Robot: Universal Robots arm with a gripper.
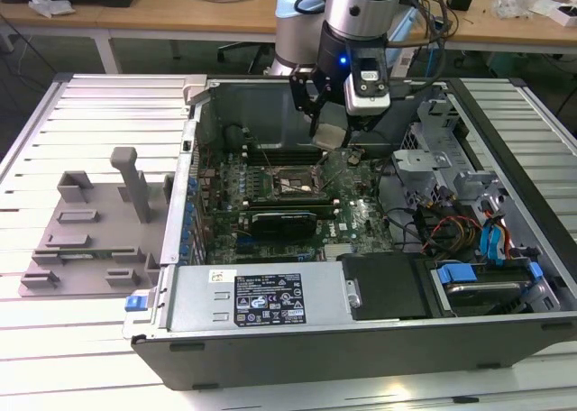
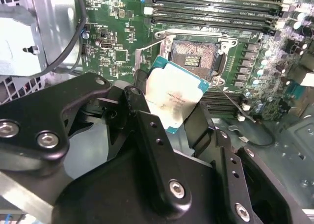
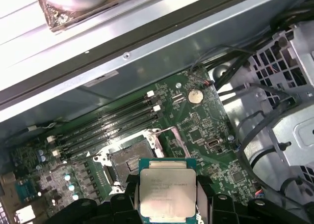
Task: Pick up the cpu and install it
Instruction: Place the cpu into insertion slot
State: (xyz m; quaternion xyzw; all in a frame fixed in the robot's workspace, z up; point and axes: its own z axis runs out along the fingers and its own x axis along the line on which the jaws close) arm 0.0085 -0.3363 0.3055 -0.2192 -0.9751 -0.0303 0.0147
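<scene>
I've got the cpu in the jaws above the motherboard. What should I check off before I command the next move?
1. Grip: the small flat square silver-topped cpu is clamped between the black jaws by opposite edges: ok.
2. Square black-and-metal socket open, contact field bare: ok.
3. Cpu centred over the socket: it appears to hang toward the exterior view's right of it: not ok.
4. Cpu seated: it is held above the green motherboard, apart from the socket: not ok.
5. Cpu corner marks matched to the socket: cannot tell.
</scene>
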